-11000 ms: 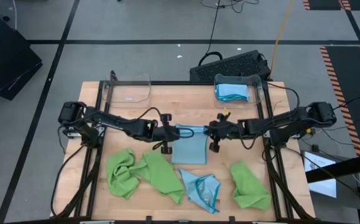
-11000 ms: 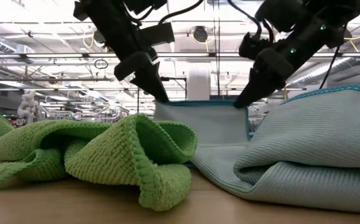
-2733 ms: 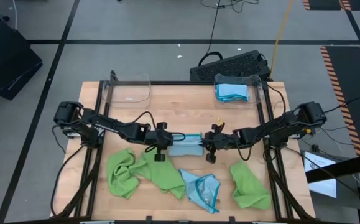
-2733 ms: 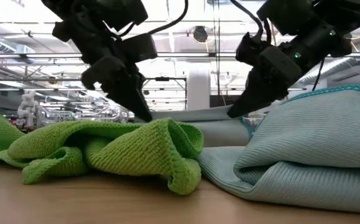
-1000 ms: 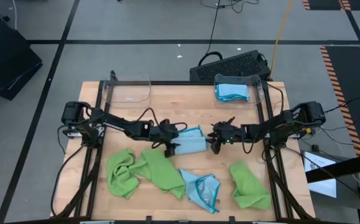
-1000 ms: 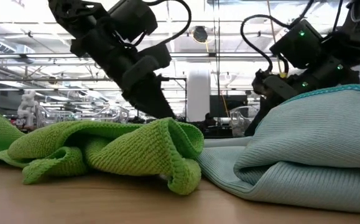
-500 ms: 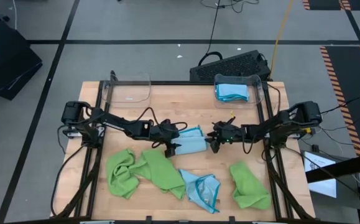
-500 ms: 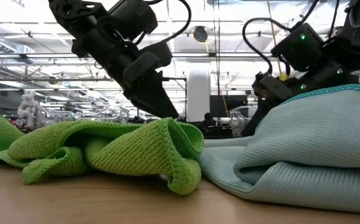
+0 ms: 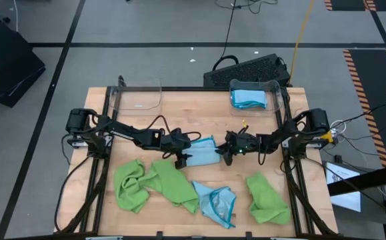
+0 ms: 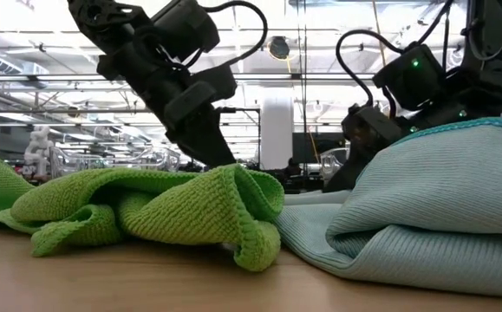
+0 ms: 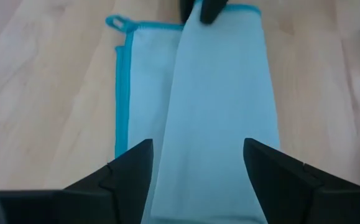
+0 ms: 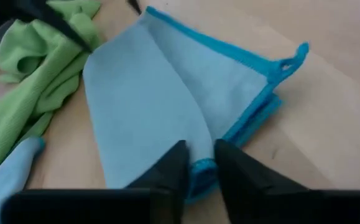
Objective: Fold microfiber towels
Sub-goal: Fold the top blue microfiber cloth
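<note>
Left fingers (image 9: 187, 157) stood spread wide, empty, straddling one end of folded blue towel (image 9: 205, 152) mid-surface (image 9: 179, 110). Right fingers (image 12: 195, 168) pinched narrowly on opposite hem. Good fold likely needed edges aligned, layers flat before release.

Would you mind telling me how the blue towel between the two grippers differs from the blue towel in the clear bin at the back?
The blue towel between the grippers lies on the bare table, mid-fold, with layers splayed unevenly; the towel in the bin sits inside the clear bin, stacked in a compact, flat pile. The first has gripper fingers at both ends; the second is untouched. Both are light blue with teal edging.
</note>
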